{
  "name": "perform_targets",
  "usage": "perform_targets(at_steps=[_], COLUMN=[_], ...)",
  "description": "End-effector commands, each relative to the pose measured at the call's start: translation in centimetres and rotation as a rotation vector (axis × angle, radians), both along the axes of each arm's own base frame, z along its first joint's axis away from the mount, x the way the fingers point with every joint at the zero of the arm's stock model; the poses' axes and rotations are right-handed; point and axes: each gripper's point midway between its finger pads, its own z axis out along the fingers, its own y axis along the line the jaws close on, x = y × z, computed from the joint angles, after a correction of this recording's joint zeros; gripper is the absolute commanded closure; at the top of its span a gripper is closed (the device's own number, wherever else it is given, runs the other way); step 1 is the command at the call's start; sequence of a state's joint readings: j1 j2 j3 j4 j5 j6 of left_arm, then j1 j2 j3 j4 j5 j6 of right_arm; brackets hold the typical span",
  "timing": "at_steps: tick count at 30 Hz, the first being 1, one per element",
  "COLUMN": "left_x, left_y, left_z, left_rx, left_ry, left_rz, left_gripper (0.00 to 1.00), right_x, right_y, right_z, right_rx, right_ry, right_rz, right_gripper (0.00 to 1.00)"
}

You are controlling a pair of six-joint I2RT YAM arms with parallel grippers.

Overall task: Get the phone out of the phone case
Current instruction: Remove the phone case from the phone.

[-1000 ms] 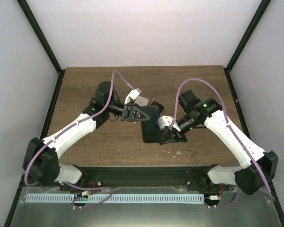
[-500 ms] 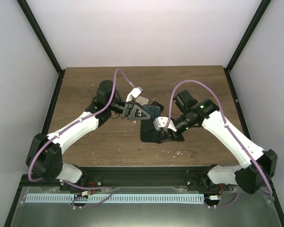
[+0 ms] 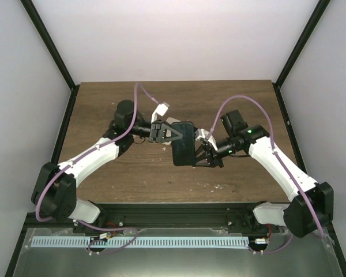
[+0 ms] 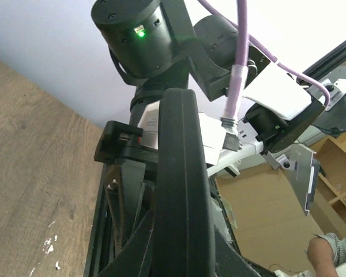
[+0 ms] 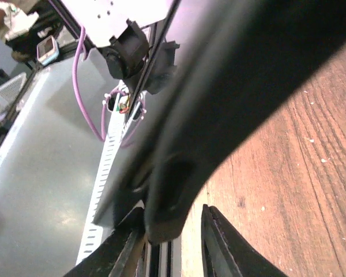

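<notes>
The black phone case point(image 3: 183, 147) hangs above the table between both arms, and I cannot tell the phone apart from it in the top view. My left gripper point(image 3: 173, 137) is shut on its upper left edge. In the left wrist view the case point(image 4: 181, 173) stands edge-on, pinched between the fingers point(image 4: 127, 242). My right gripper point(image 3: 202, 154) sits at the case's right edge. In the right wrist view a rounded corner of the case point(image 5: 219, 104) lies between the jaws of this gripper point(image 5: 173, 218). The left finger touches it and the right finger point(image 5: 219, 242) stands apart from it.
The brown wooden table point(image 3: 104, 104) lies under the arms, with black frame posts point(image 3: 52, 52) at its sides. A metal shelf with a white slotted strip point(image 3: 138, 241) runs along the near edge. Purple cables point(image 3: 144, 95) loop over both arms.
The case has been moved back and turned more upright. My right gripper has moved with the case, still near its lower right corner, and its jaws have parted a little.
</notes>
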State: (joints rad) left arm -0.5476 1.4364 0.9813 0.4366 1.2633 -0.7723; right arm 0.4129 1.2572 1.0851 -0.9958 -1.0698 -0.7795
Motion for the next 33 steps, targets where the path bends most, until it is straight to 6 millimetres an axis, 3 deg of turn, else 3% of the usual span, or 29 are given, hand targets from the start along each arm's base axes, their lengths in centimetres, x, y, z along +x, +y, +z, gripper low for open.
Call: perform_targets(at_steps=[1, 9, 12, 18, 21, 24, 26, 30, 33], left_x=[-6.7, -7.1, -5.6, -2.6, -1.5, -1.0, -0.9, -0.5, 0.5], left_y=[-0.1, -0.5, -1.4, -2.7, -2.9, -3.1, -3.2, -3.2, -2.5], left_z=[-0.9, -4.1, -5.5, -7.7, -9.0, -10.4, -11.2, -12.3, -11.4], left_rx=[0.024, 0.037, 0.060, 0.097, 0.129, 0.172, 0.184, 0.184, 0.166], left_ry=[0.060, 0.065, 0.102, 0.164, 0.171, 0.195, 0.194, 0.193, 0.172], left_rz=[-0.283, -0.239, -0.157, -0.007, 0.056, 0.089, 0.106, 0.150, 0.225], left_gripper=[1.00, 1.00, 1.00, 1.00, 1.00, 1.00, 1.00, 0.98, 0.81], right_x=[5.4, 5.2, 4.8, 4.2, 5.0, 5.0, 4.8, 5.2, 4.6], right_y=[1.9, 1.9, 1.8, 1.8, 1.8, 1.8, 1.8, 1.7, 1.4], right_z=[5.3, 5.1, 5.6, 3.9, 3.3, 4.4, 4.7, 3.3, 1.9], right_rx=[0.202, 0.245, 0.270, 0.289, 0.301, 0.343, 0.352, 0.313, 0.288], right_ry=[-0.180, -0.047, -0.014, 0.126, 0.134, 0.205, 0.230, 0.213, 0.191], right_rz=[-0.065, -0.063, -0.045, -0.012, -0.025, 0.018, 0.024, -0.059, -0.083], right_gripper=[0.74, 0.68, 0.62, 0.50, 0.49, 0.51, 0.57, 0.94, 0.99])
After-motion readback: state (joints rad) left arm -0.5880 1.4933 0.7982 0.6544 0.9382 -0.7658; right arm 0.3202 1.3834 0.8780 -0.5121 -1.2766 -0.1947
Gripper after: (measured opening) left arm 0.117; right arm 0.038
